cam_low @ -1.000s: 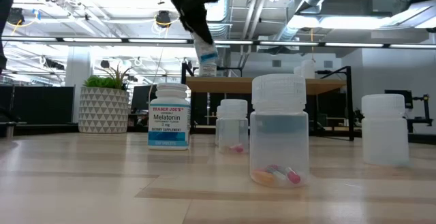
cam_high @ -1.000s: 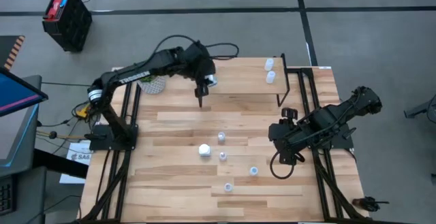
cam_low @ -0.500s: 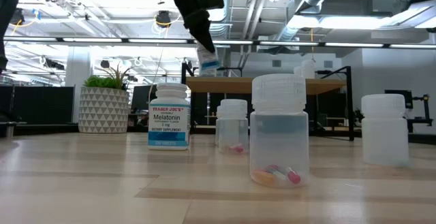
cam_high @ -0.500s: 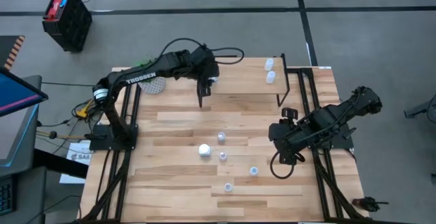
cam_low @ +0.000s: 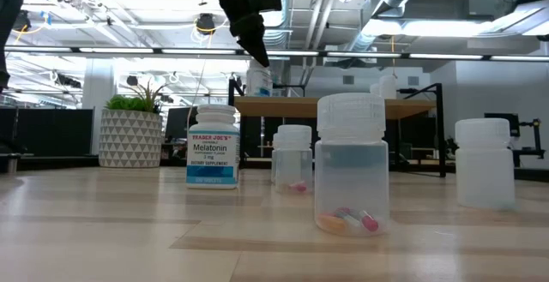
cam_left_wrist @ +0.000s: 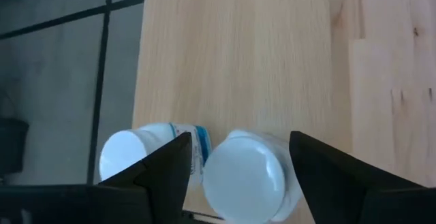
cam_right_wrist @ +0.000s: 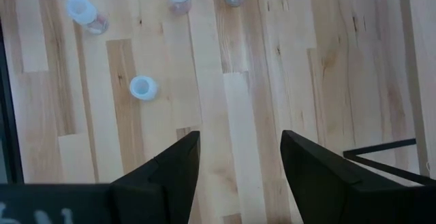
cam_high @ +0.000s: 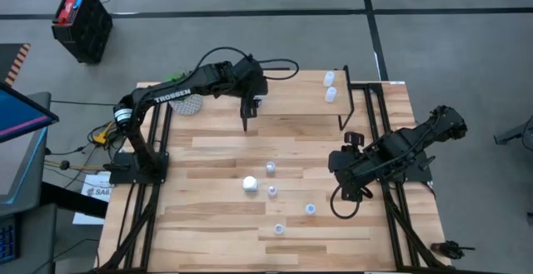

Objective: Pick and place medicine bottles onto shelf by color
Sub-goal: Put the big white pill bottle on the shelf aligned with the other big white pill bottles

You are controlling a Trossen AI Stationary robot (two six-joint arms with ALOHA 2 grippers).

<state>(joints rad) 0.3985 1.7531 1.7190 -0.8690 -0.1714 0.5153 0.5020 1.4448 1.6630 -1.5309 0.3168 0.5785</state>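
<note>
- Nearest you, four pale bottles (cam_high: 279,228) and one white bottle (cam_high: 249,183) stand on the tabletop (cam_high: 216,232).
- Your right gripper (cam_right_wrist: 235,159) waits open at the right.
- Farther off, your left gripper (cam_left_wrist: 235,166) straddles, open, a white-capped bottle (cam_left_wrist: 245,176) on the shelf (cam_high: 291,99).

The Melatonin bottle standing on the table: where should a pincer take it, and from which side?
Probably from straight above. The Melatonin bottle stands upright, so the fingers can close across its round body just under the white cap. It stands apart from the small clear bottle, so both sides look free in the high view.
</note>
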